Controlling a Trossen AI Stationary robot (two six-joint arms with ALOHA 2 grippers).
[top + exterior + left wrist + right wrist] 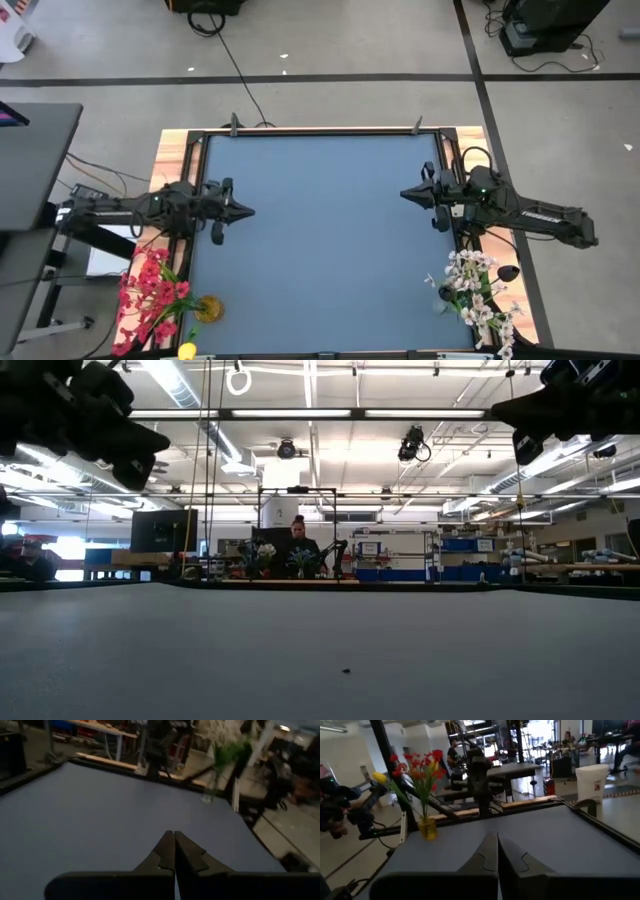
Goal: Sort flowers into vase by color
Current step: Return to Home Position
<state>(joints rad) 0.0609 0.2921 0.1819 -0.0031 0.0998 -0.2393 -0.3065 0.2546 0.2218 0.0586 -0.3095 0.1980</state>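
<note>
Red flowers (pixel 150 288) L corner, white flowers (pixel 478 292) R

Blue table (pixel 320 250); yellow vase (pixel 427 828) at left edge; clear vase (pixel 208 795) at right.

Grey concrete floor (pixel 330 40), dark tape lines (pixel 300 77) crossing it, black cable (pixel 235 65) trailing toward the table. Blue-grey table mat (pixel 330 250), wooden border (pixel 172 150). Open workshop beyond: long ceiling light strips (pixel 400 413), workbenches (pixel 400 573), a person (pixel 298 535) at a far bench. White bucket (pixel 591 782) on the floor.
</note>
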